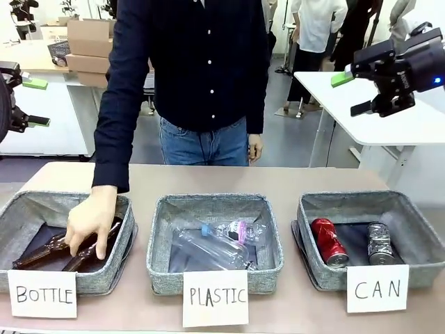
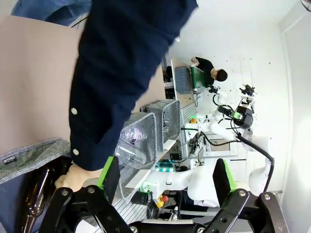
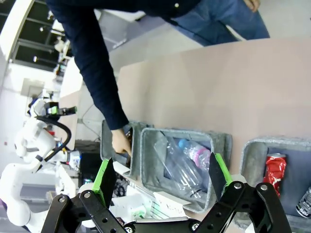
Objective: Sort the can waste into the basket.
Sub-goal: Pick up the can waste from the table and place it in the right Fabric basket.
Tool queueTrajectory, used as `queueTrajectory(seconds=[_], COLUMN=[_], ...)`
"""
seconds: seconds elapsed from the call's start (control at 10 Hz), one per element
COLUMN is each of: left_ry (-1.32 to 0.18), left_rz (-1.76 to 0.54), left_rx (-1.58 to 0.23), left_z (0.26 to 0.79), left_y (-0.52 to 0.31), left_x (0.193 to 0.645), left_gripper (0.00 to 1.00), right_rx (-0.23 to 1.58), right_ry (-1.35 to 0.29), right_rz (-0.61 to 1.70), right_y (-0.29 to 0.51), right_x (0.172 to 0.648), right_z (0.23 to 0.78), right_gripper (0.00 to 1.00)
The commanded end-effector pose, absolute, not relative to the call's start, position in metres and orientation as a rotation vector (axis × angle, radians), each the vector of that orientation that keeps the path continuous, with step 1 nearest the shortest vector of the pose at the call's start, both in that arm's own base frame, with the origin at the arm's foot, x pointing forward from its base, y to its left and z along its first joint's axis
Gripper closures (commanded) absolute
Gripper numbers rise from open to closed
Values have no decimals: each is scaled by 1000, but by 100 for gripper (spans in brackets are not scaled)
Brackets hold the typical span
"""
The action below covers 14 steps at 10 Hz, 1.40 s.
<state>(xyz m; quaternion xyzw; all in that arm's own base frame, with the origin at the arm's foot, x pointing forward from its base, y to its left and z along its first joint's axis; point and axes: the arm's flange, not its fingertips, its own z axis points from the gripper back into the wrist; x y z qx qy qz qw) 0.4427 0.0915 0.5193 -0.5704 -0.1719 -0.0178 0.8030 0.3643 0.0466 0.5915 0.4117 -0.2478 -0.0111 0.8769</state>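
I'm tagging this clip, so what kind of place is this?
Probably a robotics lab: other robot arms stand at tables beyond, cardboard boxes are stacked behind, and three bins carry handwritten cards such as CAN.

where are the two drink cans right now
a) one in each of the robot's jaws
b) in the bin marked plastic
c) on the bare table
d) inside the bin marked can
d: the red can and the silver-and-black can both lie inside the grey bin behind the white CAN card.
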Motion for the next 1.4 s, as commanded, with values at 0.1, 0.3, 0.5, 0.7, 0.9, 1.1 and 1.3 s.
queueTrajectory(seconds=[0.1,0.3,0.5,0.7,0.9,1.1,1.3], left_ry=[-349,-349,-349,-349,-349,-349,-349], left_rz=[-43,-43,-43,-43,-43,-43,-43], left_rx=[-1221,-1221,-1221,-1221,-1221,-1221,-1221], left_z=[523,523,523,523,523,523,523], left_y=[92,92,92,92,92,92,92], left_x=[442,442,442,442,442,442,442], left_gripper=[0,0,0,0,0,0,0], right_rx=[866,866,866,866,866,866,866], right_ry=[-546,-546,-546,-546,-546,-546,-546], right_rz=[-26,-26,-26,-26,-26,-26,-26], right_y=[48,48,48,48,48,48,48], right_x=[365,365,365,365,365,365,365], right_z=[589,589,589,589,589,589,589], right_gripper=[0,0,0,0,0,0,0])
